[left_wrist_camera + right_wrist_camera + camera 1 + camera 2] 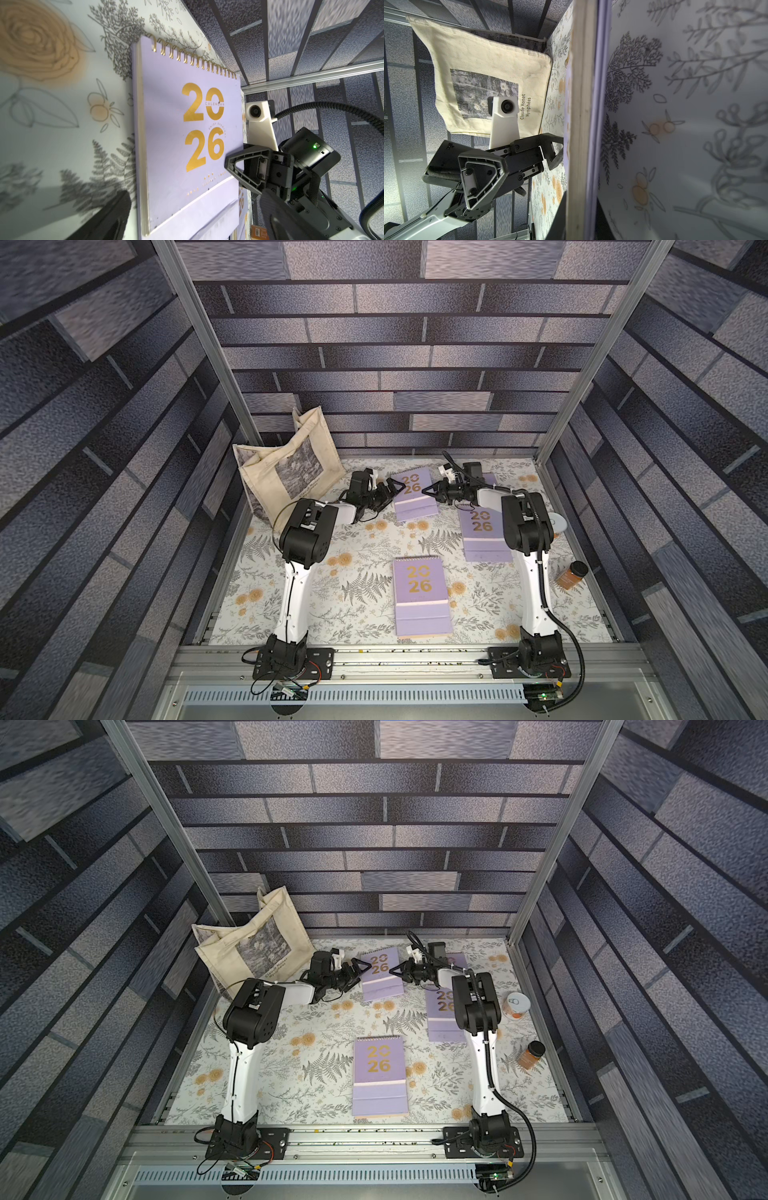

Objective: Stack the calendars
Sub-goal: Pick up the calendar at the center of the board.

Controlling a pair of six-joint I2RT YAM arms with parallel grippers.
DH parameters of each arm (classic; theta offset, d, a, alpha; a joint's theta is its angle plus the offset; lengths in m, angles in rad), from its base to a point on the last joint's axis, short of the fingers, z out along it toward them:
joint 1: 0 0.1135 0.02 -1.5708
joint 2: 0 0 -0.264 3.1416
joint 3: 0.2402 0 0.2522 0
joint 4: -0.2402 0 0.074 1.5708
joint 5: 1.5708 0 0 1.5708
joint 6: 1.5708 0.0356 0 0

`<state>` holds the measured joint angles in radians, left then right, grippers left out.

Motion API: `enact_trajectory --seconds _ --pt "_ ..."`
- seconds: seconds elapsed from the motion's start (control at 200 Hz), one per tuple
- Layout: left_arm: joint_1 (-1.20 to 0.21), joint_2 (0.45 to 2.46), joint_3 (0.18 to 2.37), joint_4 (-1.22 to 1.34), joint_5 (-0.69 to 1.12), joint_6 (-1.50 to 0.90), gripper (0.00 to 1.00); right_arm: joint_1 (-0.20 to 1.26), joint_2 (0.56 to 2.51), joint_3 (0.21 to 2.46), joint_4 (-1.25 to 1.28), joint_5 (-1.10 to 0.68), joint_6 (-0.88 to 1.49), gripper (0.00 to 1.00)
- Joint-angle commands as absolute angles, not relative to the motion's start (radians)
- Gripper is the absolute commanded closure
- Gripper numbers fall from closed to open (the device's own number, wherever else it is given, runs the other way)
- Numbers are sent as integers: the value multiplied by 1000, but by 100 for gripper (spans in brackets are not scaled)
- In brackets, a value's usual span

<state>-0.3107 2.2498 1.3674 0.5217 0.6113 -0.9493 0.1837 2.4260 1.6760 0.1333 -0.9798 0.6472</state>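
**Ana:** What is closest to us?

**Me:** The near calendar [422,597]. It is purple and lies flat in the middle of the table [361,539]. A peach strip peeks out at its near end, so there may be more under it. I can't tell.

**Ana:** And a bit further out?

**Me:** The side calendar [482,537] lies flat on the right, partly under my right arm [525,522].

**Ana:** And at the back?

**Me:** The far calendar [413,493]. Its long side runs away from us, with the wire rings [193,60] at the far end. It sits right between my two grippers. The left gripper [395,494] is just beside its left long edge, spread wide and holding nothing. The right gripper [428,490] is at its right long edge, and I think it is squeezed tight on that edge. My right wrist view shows the calendar edge-on, very close.

**Ana:** Which arm takes it?

**Me:** Both are just as near, but the right one has the grip. The near calendar lies back toward us from there. So I would lift the far one and pull it our way, keeping the long sides lined up.

**Ana:** Any worry?

**Me:** It is pinched on one side only, so it may droop or slip.
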Motion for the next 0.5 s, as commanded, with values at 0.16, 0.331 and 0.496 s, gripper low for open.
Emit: enact_trajectory --seconds 0.16,0.331,0.496 --pt "-228 2025 1211 623 724 -1000 0 181 2229 1626 229 -976 682 100" --pt "-145 1888 1136 682 851 -1070 0 181 2062 1539 211 -968 670 100" --pt "-145 1760 1055 756 926 -1118 0 181 1874 1406 223 -983 684 100"
